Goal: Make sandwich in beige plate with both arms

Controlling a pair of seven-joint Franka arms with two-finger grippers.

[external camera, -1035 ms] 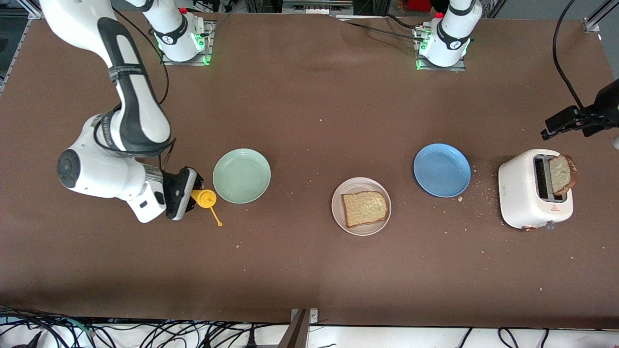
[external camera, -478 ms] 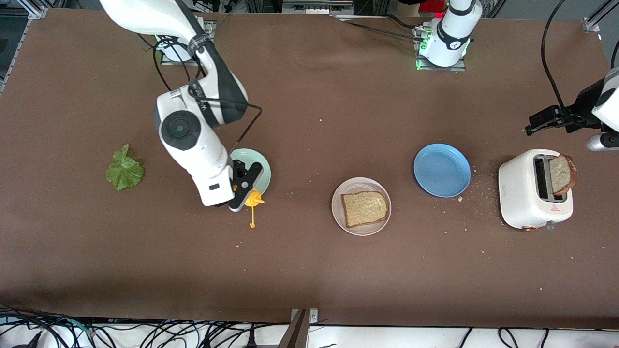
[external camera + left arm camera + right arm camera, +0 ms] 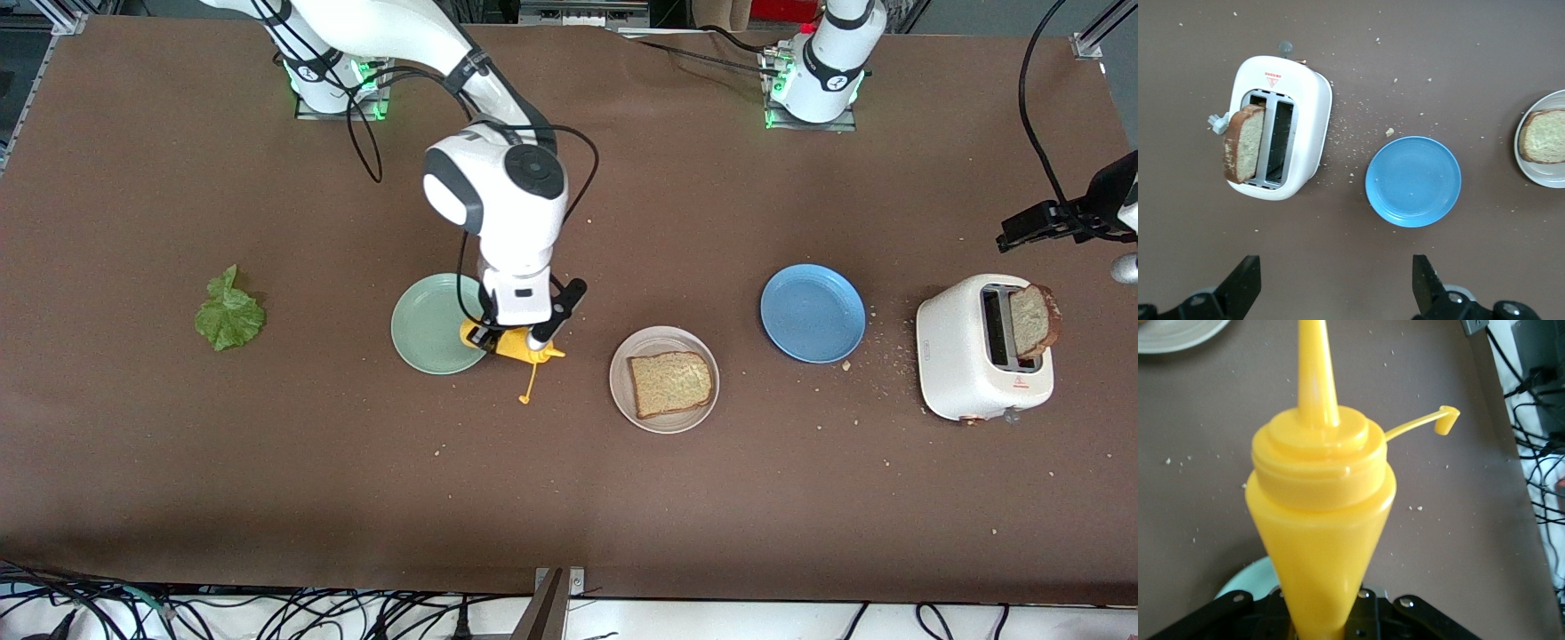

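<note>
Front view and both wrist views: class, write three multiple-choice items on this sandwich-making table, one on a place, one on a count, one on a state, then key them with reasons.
1. Where does the second bread slice stand?
A. in the toaster
B. on the blue plate
C. on the lettuce leaf

2. How many plates are on the table?
A. two
B. three
C. four

3. What is the right gripper doing?
A. hanging open
B. shut on the yellow squeeze bottle
C. shut on bread

Key: 1 A, the slice sticks up from a slot. 2 B, mint green plate, beige plate and blue. 3 B, the bottle sits between its fingers, cap off; the left gripper hangs open.
</note>
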